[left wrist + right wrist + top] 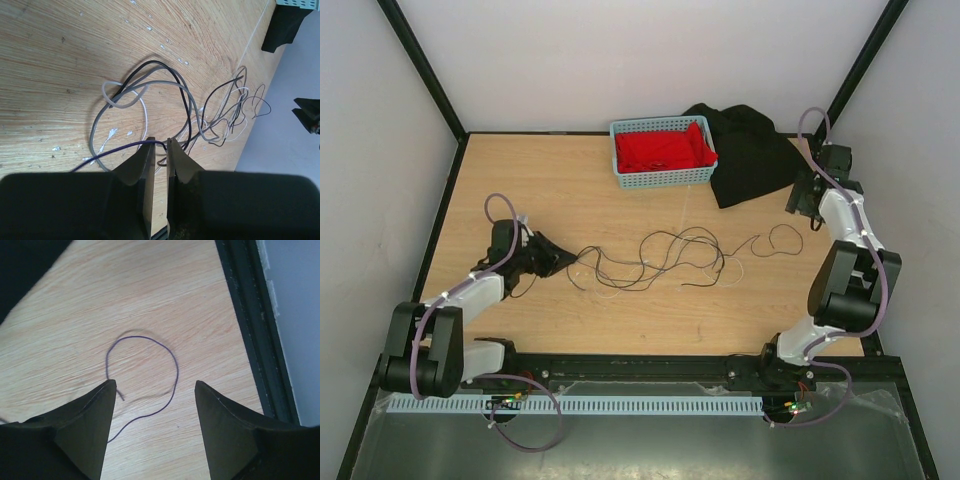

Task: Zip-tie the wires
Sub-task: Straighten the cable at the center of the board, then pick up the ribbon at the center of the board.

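A light wooden table (520,180) carries a crumpled black cloth (755,160) touching the right side of a blue plastic mesh basket (660,180), which holds a red cloth (660,150). To the right of the basket and nearer the arms, beyond the black cloth, the right gripper (155,384) stands wide over a bare strand loop, touching nothing. To the basket's left and nearer the arms, the left gripper (160,142) is a slit apart, with a dark strand crossing its tips. The thin black and whitish wires (660,258) sprawl in front of the basket, between the grippers.
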You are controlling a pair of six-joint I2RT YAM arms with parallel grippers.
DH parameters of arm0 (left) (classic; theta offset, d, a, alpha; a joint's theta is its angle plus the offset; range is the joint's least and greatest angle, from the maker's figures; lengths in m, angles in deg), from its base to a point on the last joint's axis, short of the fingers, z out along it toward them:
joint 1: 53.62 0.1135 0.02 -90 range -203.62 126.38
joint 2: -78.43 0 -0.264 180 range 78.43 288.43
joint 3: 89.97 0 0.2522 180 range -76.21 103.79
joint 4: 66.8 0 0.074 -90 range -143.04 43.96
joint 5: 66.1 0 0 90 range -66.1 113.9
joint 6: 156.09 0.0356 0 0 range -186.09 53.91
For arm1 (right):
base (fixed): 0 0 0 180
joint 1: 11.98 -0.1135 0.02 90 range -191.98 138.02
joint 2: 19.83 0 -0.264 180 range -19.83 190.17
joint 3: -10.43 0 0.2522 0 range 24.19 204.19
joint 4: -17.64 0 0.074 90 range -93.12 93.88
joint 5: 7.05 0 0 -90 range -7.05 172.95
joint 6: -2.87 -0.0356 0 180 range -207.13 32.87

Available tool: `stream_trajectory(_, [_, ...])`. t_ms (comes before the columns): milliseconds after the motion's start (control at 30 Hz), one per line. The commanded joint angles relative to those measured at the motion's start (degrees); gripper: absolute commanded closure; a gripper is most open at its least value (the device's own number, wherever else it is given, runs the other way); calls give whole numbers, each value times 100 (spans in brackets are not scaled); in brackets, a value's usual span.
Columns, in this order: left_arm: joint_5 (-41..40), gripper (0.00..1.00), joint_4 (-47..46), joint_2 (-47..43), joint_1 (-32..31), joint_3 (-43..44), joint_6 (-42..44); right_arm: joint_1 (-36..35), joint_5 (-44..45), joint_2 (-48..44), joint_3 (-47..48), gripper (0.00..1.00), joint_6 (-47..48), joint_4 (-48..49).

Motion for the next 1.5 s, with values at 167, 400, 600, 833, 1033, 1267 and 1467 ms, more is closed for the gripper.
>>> stream_trajectory(167, [-181,70,-182,65,2,-13,210,-1123,-1626,-647,-26,27,-535,385])
stream_trajectory(400, [-65,54,-62,-377,240,-106,326,-2723,-1231,21,-231,27,-1240,1667])
stream_trajectory(600, [-299,37,1182,-1419,461,231,1102,-3452,-576,973,150,27,-1465,2226])
stream_trajectory(833, [-850,23,2643,-2349,555,846,1915,-3720,-18,1879,691,30,-1352,2448])
stream_trajectory(1033, [-793,22,2761,-2457,575,897,1915,-3731,206,2270,957,38,-1219,2456])
stream_trajectory(1267, [-759,21,2798,-2530,611,867,1818,-3749,184,2468,885,50,-1232,2449])
stream_trajectory(1467, [-768,20,2845,-2694,644,770,1757,-3764,121,2435,680,59,-1222,2427])
